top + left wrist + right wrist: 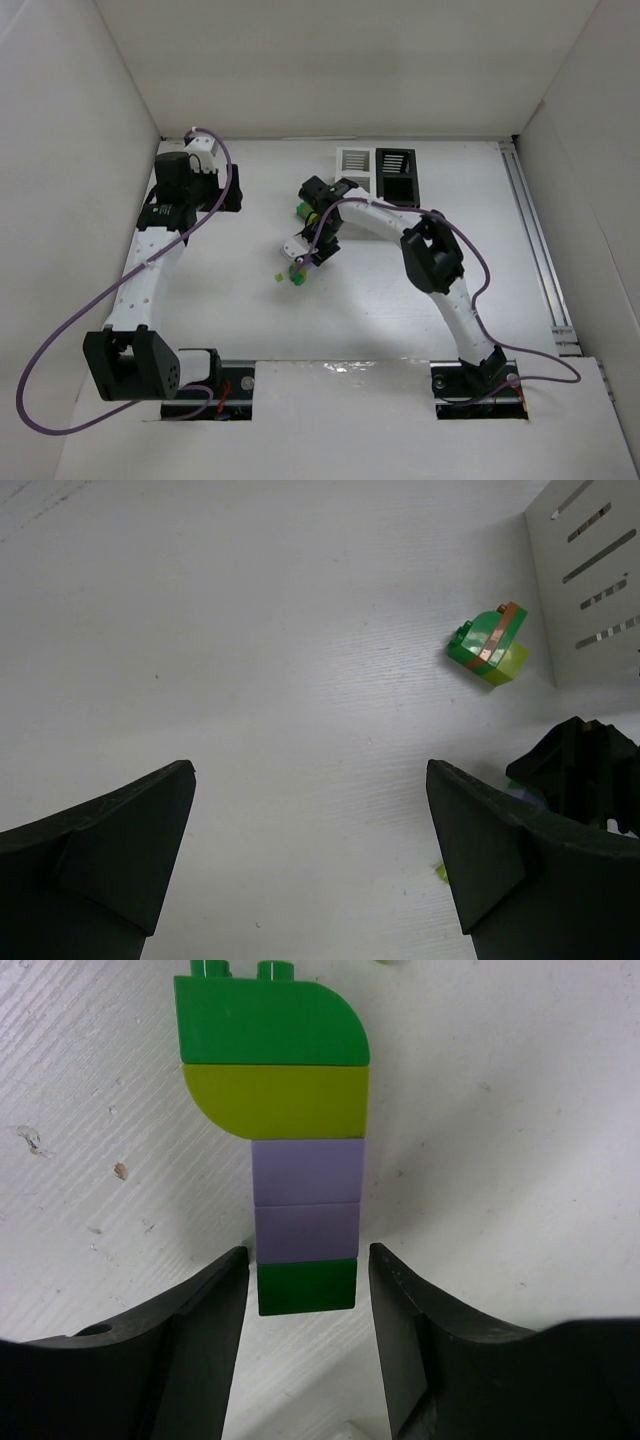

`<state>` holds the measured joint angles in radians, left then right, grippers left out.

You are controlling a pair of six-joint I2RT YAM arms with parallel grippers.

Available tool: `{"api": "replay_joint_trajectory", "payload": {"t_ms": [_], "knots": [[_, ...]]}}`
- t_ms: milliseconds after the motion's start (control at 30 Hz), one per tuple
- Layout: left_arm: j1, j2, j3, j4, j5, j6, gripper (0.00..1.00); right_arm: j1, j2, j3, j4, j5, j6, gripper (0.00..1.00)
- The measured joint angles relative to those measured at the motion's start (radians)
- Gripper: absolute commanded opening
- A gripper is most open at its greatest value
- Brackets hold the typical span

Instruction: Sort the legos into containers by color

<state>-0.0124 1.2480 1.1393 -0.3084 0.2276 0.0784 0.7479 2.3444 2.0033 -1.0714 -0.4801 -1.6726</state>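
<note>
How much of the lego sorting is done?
Hardly any. No bricks show in the containers. The right gripper is open around the end of a green, yellow-green and lavender stack. A second stack and a tiny yellow-green piece lie loose. The left gripper hangs open, empty.

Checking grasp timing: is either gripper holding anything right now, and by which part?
Nothing is gripped yet. The right gripper has its fingers flanking the dark green end brick of the lego stack, thin gaps either side. The left gripper is open, empty.
</note>
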Motion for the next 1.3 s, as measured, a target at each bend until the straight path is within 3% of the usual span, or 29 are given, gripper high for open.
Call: {"api": "replay_joint_trajectory", "payload": {"t_ms": [367, 400, 533, 767, 867, 1033, 1200, 1300], "knots": [[0.009, 0.0, -0.007, 0.0, 0.0, 0.008, 1.0, 0.013, 0.018, 0.028, -0.013, 0.006, 0.004, 0.39], [0.009, 0.0, -0.008, 0.0, 0.0, 0.01, 1.0, 0.013, 0.019, 0.03, -0.014, 0.007, 0.005, 0.35], [0.009, 0.0, -0.011, 0.008, 0.002, 0.014, 1.0, 0.013, 0.02, 0.033, -0.013, 0.008, 0.027, 0.02], [0.013, -0.105, -0.183, 0.109, 0.097, 0.045, 1.0, 0.001, -0.002, 0.011, 0.029, -0.019, 0.237, 0.0], [0.013, -0.21, -0.261, 0.127, 0.171, 0.055, 1.0, -0.013, -0.131, -0.132, 0.121, -0.024, 0.39, 0.0], [0.013, -0.263, -0.245, 0.155, 0.321, 0.042, 1.0, -0.043, -0.499, -0.417, 0.339, 0.021, 0.657, 0.0], [0.013, -0.178, -0.185, 0.158, 0.494, -0.037, 1.0, -0.051, -0.856, -0.727, 0.626, 0.121, 0.861, 0.0], [0.013, -0.074, -0.131, 0.17, 0.592, -0.106, 0.93, -0.046, -0.988, -0.895, 0.763, 0.199, 0.941, 0.0]]}}
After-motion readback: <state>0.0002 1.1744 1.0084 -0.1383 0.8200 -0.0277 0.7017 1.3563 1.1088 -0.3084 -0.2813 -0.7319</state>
